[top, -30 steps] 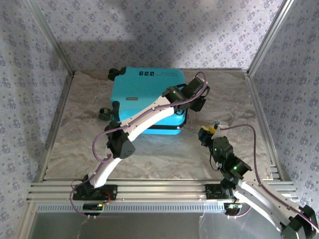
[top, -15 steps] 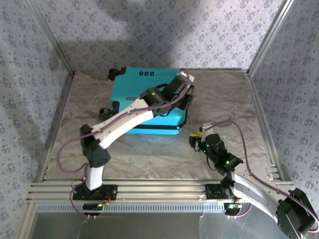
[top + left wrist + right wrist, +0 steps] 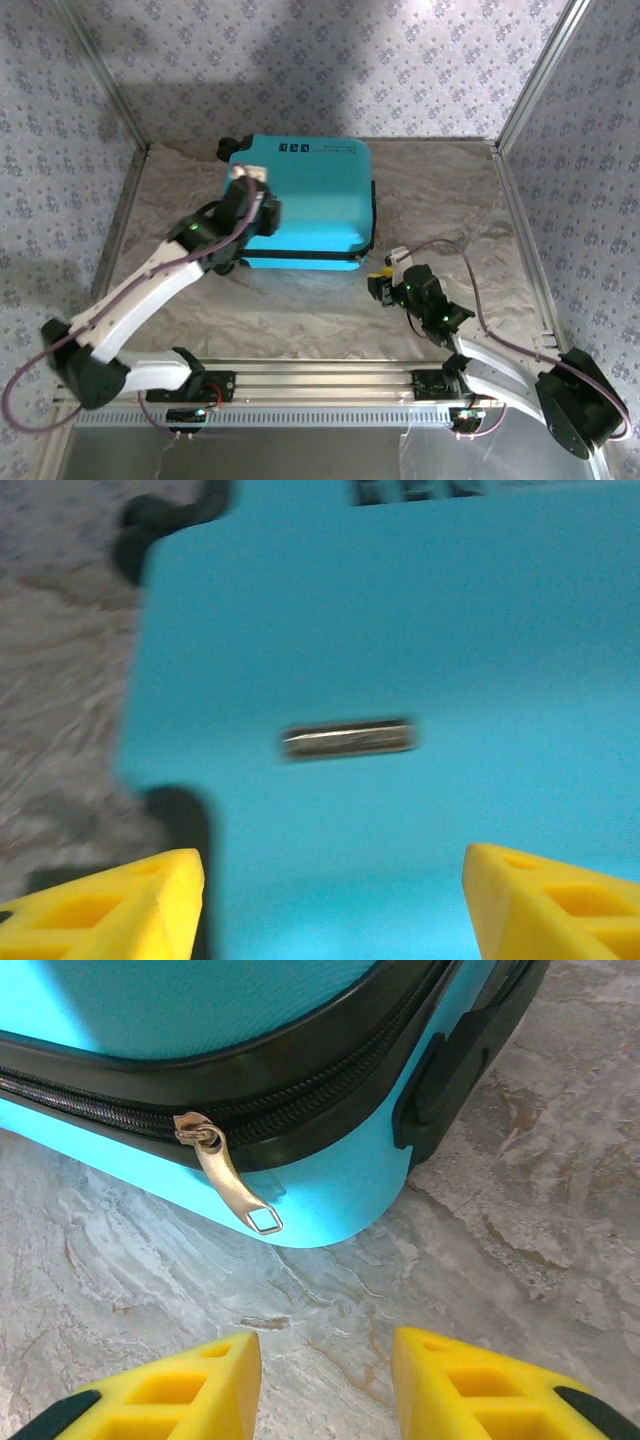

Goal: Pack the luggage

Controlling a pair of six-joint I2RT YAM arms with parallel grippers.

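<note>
Luggage (image 3: pixel 305 200) lies shut, upper ctr of worktop (image 3: pixel 470 200). Left pincer (image 3: pixel 330 900), spread, has swung from lid's frame-right to its left edge. Right pincer (image 3: pixel 325 1385), also spread, has crept up to zip pull (image 3: pixel 228 1185), so prob. zipping next.
</note>
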